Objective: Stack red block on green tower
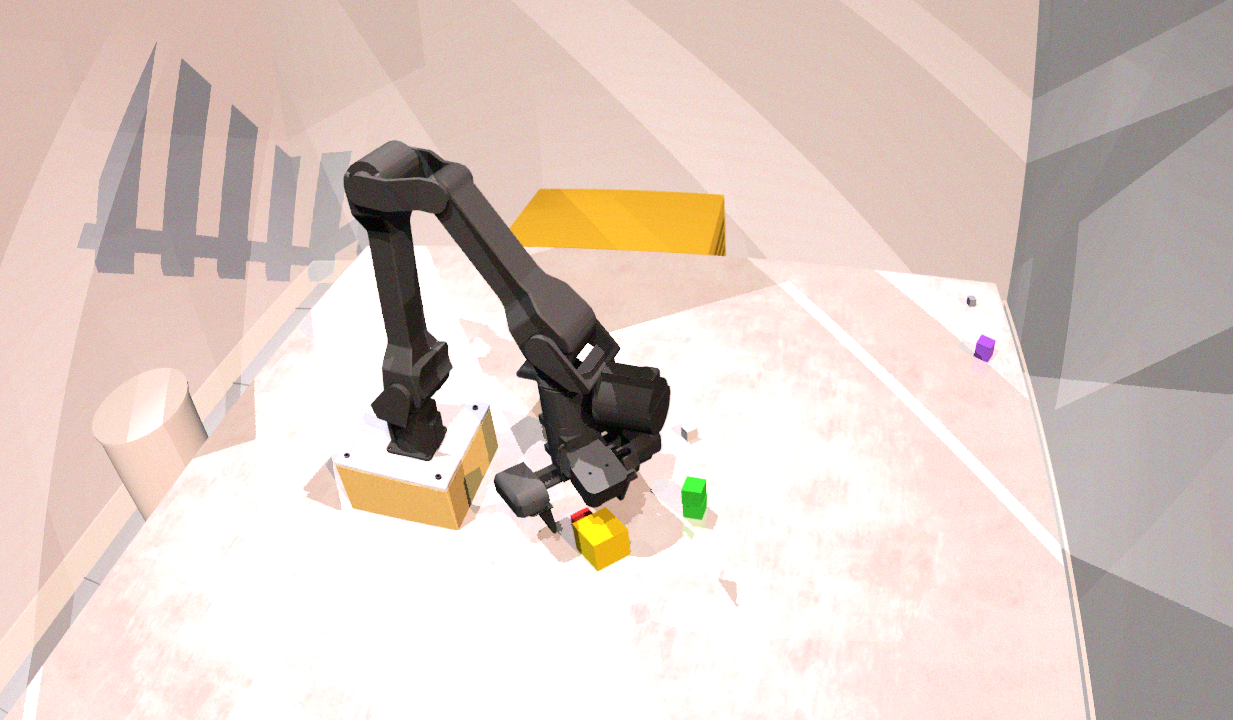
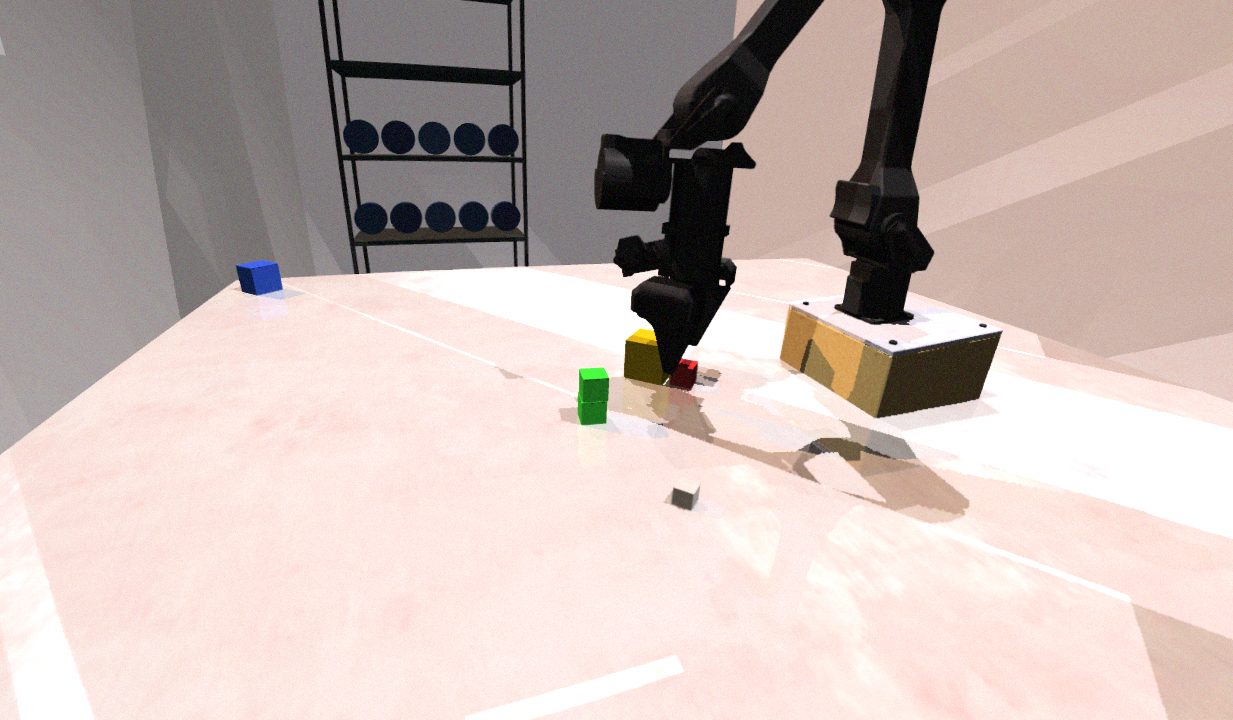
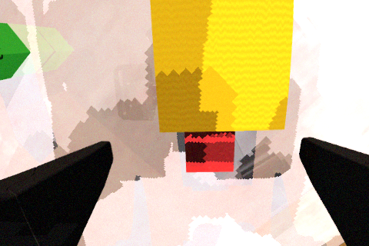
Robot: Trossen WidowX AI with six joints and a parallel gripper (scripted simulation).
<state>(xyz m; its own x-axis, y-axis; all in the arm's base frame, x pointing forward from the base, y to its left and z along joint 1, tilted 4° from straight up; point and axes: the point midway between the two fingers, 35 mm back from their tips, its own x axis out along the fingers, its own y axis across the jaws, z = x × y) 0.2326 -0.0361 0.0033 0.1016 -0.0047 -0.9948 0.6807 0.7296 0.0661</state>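
Where spread jaws straddle: red block [image 3: 211, 152], untouched.

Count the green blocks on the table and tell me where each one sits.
2. The lower green block stands on the table; the upper green block is stacked on it, forming the tower. None seem hidden.

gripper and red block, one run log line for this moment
phase: pre-grasp | gripper: open, empty | red block: on table, beside yellow block
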